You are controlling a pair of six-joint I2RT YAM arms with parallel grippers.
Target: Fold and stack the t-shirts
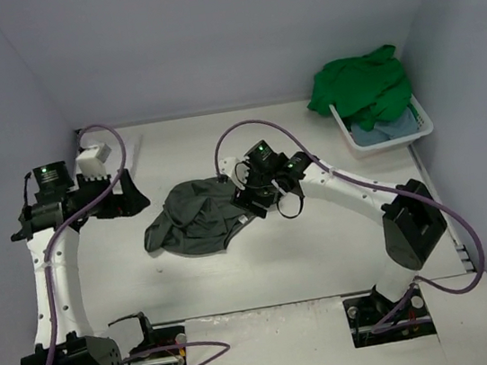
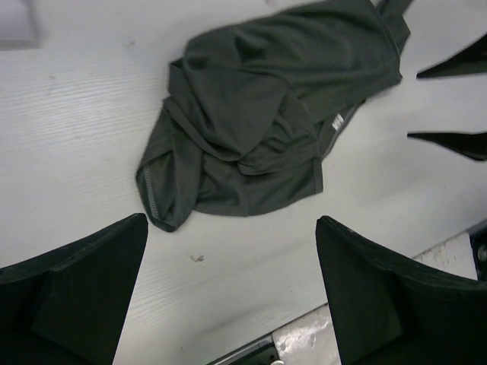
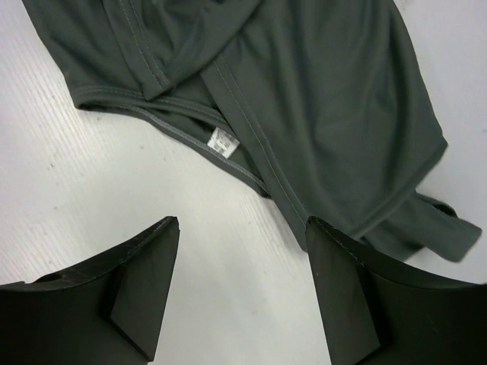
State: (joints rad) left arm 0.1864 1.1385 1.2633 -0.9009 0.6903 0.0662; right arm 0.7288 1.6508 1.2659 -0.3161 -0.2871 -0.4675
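Observation:
A dark grey-olive t-shirt (image 1: pixel 196 218) lies crumpled in the middle of the table, with a small white label (image 3: pixel 222 142) showing at its near hem. My right gripper (image 1: pixel 244 202) hovers at the shirt's right edge. Its jaws stand open over bare table (image 3: pixel 242 224), one fingertip (image 3: pixel 323 228) overlapping the shirt's hem (image 3: pixel 304 99), and nothing is held. My left gripper (image 1: pixel 139 197) is open too, left of the shirt (image 2: pixel 266 114) and clear of it (image 2: pixel 232 228). A bright green t-shirt (image 1: pixel 361 84) and a light blue one (image 1: pixel 381 131) sit in the basket.
The white plastic basket (image 1: pixel 421 127) stands at the back right corner, the green shirt spilling over its far rim. Pale walls close in the table on the left, back and right. The arm bases (image 1: pixel 149 350) (image 1: pixel 389 316) sit at the near edge.

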